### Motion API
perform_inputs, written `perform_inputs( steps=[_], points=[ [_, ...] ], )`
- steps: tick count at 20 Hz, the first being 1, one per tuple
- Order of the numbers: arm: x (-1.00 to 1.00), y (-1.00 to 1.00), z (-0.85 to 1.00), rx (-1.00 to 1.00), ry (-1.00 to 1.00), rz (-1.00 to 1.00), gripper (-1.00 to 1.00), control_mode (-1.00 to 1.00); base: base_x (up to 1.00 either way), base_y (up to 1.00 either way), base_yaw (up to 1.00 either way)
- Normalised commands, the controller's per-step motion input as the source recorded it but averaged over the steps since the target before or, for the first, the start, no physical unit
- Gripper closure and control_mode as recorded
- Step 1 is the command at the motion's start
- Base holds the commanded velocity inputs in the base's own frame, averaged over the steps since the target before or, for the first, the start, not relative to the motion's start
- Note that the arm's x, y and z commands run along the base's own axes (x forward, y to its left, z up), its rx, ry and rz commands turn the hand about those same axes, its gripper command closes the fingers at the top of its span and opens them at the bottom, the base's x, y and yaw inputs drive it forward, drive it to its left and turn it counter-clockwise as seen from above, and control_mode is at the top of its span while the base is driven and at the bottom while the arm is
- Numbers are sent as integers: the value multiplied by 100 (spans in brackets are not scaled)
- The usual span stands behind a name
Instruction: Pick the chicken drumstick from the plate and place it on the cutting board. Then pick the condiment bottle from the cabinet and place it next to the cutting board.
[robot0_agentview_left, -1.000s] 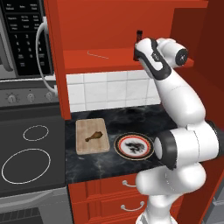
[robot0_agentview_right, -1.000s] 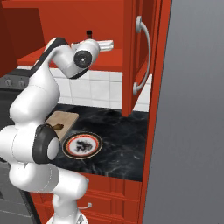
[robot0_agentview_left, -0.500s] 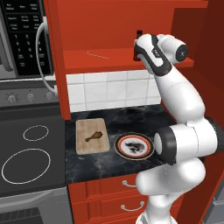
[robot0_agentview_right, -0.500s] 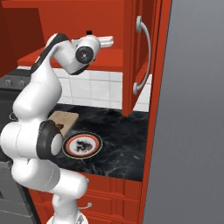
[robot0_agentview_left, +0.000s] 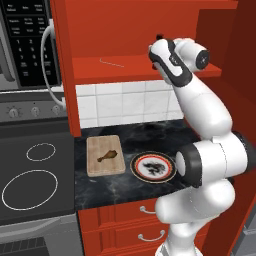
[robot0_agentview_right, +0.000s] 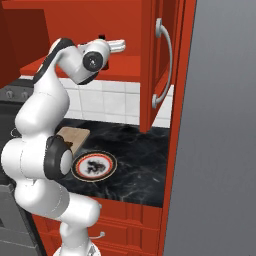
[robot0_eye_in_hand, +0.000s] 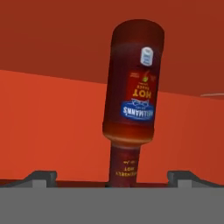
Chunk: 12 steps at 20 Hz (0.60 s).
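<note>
- The chicken drumstick (robot0_agentview_left: 105, 156) lies on the cutting board (robot0_agentview_left: 105, 154), well below the gripper (robot0_eye_in_hand: 112, 177), and the plate (robot0_agentview_left: 153, 167) beside the board carries only its dark mottled pattern. By that, the first half of the task looks done.
- The step in hand is the reach for the condiment bottle (robot0_eye_in_hand: 132, 92) in the cabinet (robot0_agentview_left: 125, 70).
- In the hand view the bottle stands straight ahead of the gripper, its image upside down there, the narrow neck falling between the two finger tips.
- The gripper is spread wide and pinches nothing; the bottle hangs apart from both tips, as far as the hand view shows.
- In the left base view the hand is at shelf height, and the bottle's black cap (robot0_agentview_left: 159, 36) peeks just above it.
- Next move, as I judge it: ease forward until the bottle's body sits between the fingers, then close, lift clear of the shelf and carry it down beside the board.
- Writing on the label: "HOT" in large letters, and a blue banner that seems to read "HELLMANN'S"; the smaller print is too blurred to make out.
</note>
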Motion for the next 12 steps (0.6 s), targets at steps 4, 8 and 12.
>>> perform_inputs(
  steps=[4,8,12],
  points=[
    [1,19,0,-1,6,-4,-100,-100,0,0,0],
    [7,21,0,-3,7,-6,-100,-100,0,0,0],
    [6,23,1,-2,4,-6,-100,-100,0,0,0]
  ],
)
